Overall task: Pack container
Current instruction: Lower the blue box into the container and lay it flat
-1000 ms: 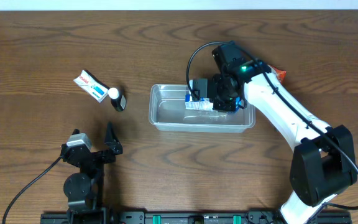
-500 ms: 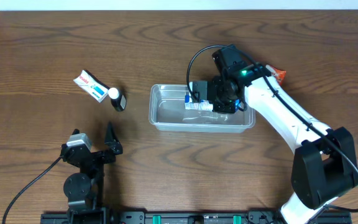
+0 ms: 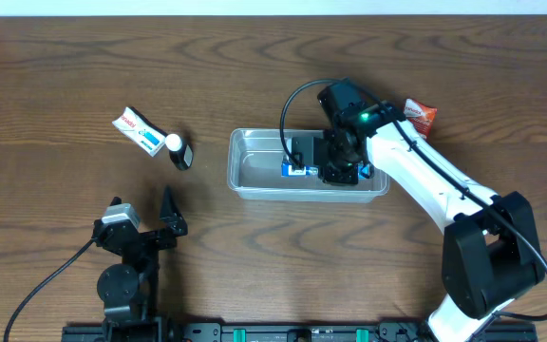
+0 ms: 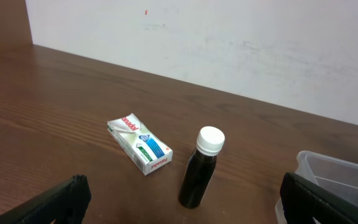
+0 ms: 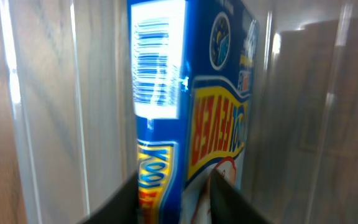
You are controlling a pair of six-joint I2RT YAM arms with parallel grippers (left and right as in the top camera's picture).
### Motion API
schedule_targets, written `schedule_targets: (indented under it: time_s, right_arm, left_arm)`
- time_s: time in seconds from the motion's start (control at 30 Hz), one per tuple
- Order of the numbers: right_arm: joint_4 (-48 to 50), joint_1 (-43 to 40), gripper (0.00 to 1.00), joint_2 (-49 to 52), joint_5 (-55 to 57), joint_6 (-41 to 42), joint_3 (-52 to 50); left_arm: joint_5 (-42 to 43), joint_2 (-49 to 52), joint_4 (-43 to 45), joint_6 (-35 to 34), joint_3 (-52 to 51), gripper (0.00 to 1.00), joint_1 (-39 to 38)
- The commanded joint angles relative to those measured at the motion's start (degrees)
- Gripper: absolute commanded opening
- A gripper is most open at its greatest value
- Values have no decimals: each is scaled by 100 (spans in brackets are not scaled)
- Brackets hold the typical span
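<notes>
The clear plastic container (image 3: 251,171) lies at the table's middle; its corner shows in the left wrist view (image 4: 334,177). My right gripper (image 3: 323,171) is down inside the container, opening around a blue-and-white flat box (image 3: 297,170), which fills the right wrist view (image 5: 188,112) between the fingers (image 5: 176,199). My left gripper (image 3: 167,217) is open and empty near the front left, its fingers at the edges of its wrist view (image 4: 182,202). A white-and-green small box (image 3: 137,130) and a dark bottle with a white cap (image 3: 179,152) lie left of the container.
A red-orange packet (image 3: 420,116) lies right of the container behind my right arm. In the left wrist view the small box (image 4: 140,144) and the bottle (image 4: 202,167) stand ahead of the fingers, with a white wall behind the table.
My right gripper has moved down and slightly toward me into the container with the blue-and-white box. The red-orange packet is more uncovered. The left arm has not moved.
</notes>
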Motion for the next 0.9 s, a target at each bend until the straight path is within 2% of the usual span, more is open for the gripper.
schedule_targets:
  time_s: [0.0,0.2,0.87]
  right_arm:
    - [-4,37,38,81,81,2,-44]
    - [-4,37,45,55,389,0,-24]
    - [-205,70,55,-614,278,120,518]
  left_arm:
    - [-24,-28,-216,52,-87,98,26]
    - [-24,-28,-216,52,-87,98,26]
    - [-24,-28,-216,52,-87,98,26]
